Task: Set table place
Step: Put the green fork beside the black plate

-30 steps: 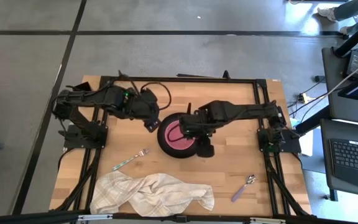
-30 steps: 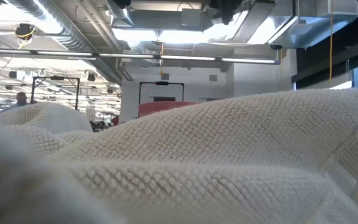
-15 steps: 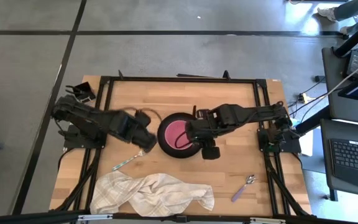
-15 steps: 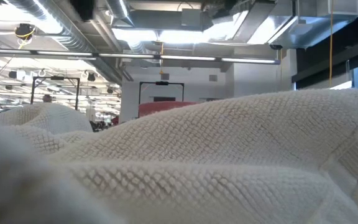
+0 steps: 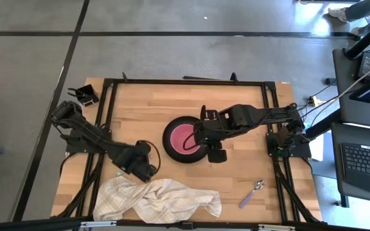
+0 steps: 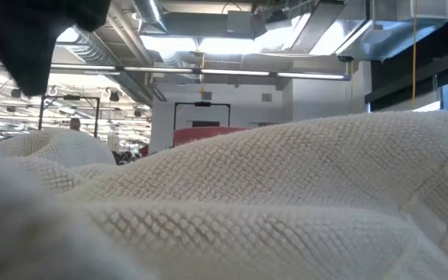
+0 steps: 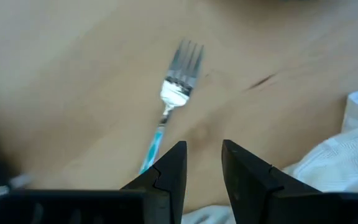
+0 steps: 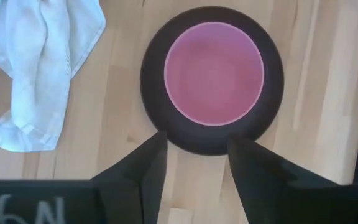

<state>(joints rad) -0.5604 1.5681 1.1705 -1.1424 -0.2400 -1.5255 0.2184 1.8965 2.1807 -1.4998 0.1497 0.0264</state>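
Observation:
The black plate (image 5: 172, 151) lies at the table's middle with the pink bowl (image 5: 184, 136) standing in it; both show in the right wrist view (image 8: 211, 134) (image 8: 214, 73). My right gripper (image 5: 205, 144) (image 8: 196, 146) is open and empty by the plate's right rim. The silver fork (image 7: 174, 87) lies flat on the wood. My left gripper (image 5: 143, 170) (image 7: 202, 163) hangs over its handle end, narrowly open, touching nothing. The purple-handled spoon (image 5: 252, 194) lies near the front right.
A crumpled white towel (image 5: 159, 197) lies along the near edge, next to my left gripper, and fills the low view (image 6: 286, 202). A small black object (image 5: 84, 96) sits at the far left corner. Bare wood (image 5: 236, 170) lies right of the plate.
My left gripper has swung from beside the plate's far left toward the near edge and now stands over the fork. My right gripper has risen a little. Plate and bowl have stayed put.

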